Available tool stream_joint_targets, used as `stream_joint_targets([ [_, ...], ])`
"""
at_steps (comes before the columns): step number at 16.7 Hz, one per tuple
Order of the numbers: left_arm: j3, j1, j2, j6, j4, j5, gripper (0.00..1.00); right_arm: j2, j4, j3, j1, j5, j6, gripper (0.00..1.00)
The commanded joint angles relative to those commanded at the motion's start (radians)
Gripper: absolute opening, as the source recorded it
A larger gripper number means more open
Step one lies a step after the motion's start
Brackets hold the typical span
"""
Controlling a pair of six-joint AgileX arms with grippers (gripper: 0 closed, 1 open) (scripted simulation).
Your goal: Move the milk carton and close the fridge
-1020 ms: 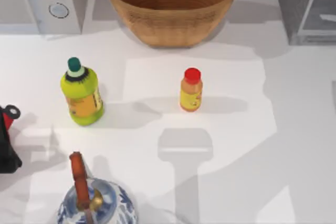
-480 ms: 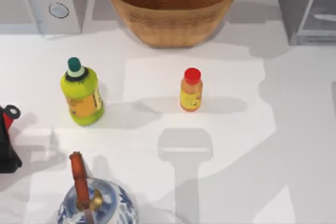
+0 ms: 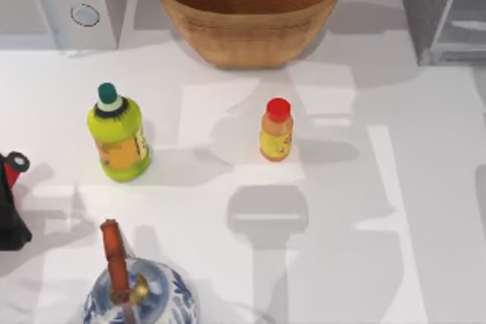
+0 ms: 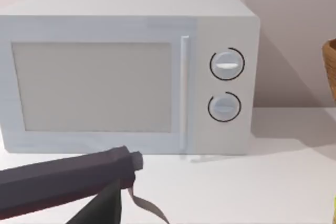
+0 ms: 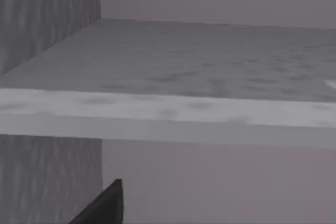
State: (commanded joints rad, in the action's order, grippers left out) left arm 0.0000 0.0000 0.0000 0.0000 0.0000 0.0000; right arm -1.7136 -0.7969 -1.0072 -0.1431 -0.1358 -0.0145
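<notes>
**Fridge at the table's far right corner**

The fridge [image 3: 444, 9], boxy with a dark speckled side and pale panel, stands at the far right. The right wrist view faces a smooth grey shelf [image 5: 173, 108] inside speckled walls. The left wrist view faces a pale box-shaped microwave [image 4: 126, 72] with two round dials. On the white table [image 3: 425, 187] stand a ribbed woven basket [image 3: 249, 9], a red-capped bottle [image 3: 276, 130], a green bottle [image 3: 118, 134] and a glazed blue-and-white teapot [image 3: 137, 297]. I cannot tell either gripper's jaw state.

Left tool [image 4: 113, 203]: dark finger visible in its wrist view. Right tool [image 5: 107, 205]: one dark fingertip visible in its wrist view.
</notes>
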Motion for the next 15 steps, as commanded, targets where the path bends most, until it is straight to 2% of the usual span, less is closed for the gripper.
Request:
stream_joint_targets([
  [10,0.0,0.0,0.0,0.0,0.0,0.0,1.0,1.204,0.49,0.625,0.093,0.087,0.001,1.0],
  [15,0.0,0.0,0.0,0.0,0.0,0.0,1.0,1.592,0.712,0.903,0.13,0.123,0.01,1.0],
])
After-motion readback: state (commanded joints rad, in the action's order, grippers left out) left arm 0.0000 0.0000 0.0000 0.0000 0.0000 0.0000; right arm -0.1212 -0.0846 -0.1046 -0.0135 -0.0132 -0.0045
